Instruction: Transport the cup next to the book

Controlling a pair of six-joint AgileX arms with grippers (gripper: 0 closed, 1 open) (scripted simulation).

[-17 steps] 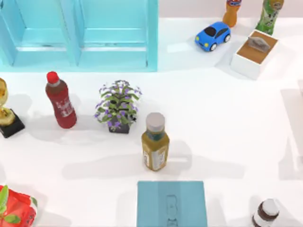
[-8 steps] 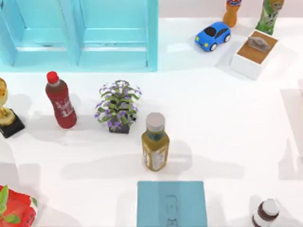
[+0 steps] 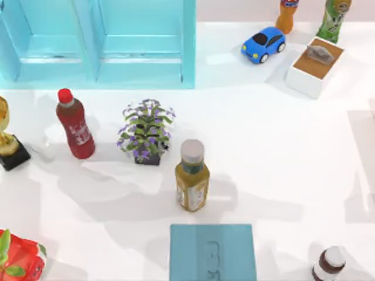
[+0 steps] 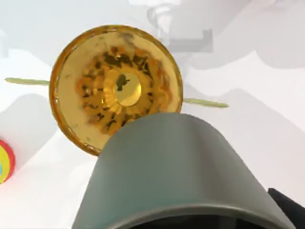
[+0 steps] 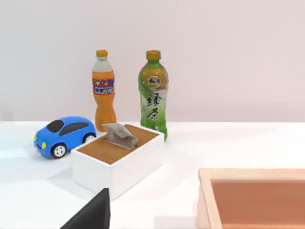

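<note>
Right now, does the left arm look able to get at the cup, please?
Probably yes: the left wrist view shows the grey-green cup right at the gripper, with nothing between them, and the red bottle stands apart from it.

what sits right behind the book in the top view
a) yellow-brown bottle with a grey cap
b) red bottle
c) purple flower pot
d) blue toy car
a: the yellow-brown bottle with a grey cap stands just behind the teal book in the top view, nearer it than anything else.
</note>
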